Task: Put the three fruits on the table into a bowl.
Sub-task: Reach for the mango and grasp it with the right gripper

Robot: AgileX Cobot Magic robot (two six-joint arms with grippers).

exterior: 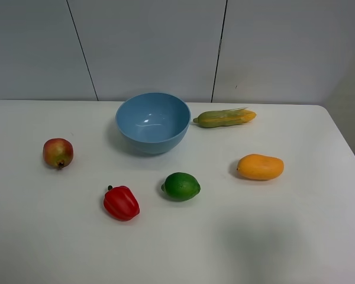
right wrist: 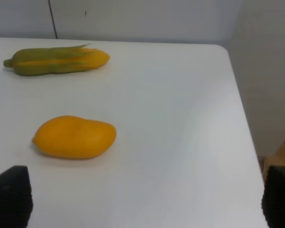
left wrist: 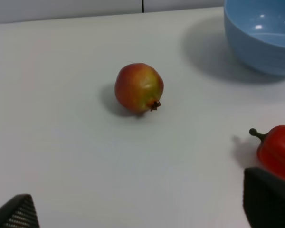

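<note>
The light blue bowl stands at the back middle of the white table, and nothing lies in it. A red-and-greenish pomegranate rests at the left, a dark green lime in front of the bowl, and an orange mango at the right. No arm shows in the exterior high view. My left gripper is open, short of the pomegranate, with the bowl beyond. My right gripper is open, short of the mango. Nothing sits between either pair of fingers.
A glossy red bell pepper lies left of the lime and close by my left gripper's finger. A green-husked corn cob lies right of the bowl. The table's right edge runs near the mango.
</note>
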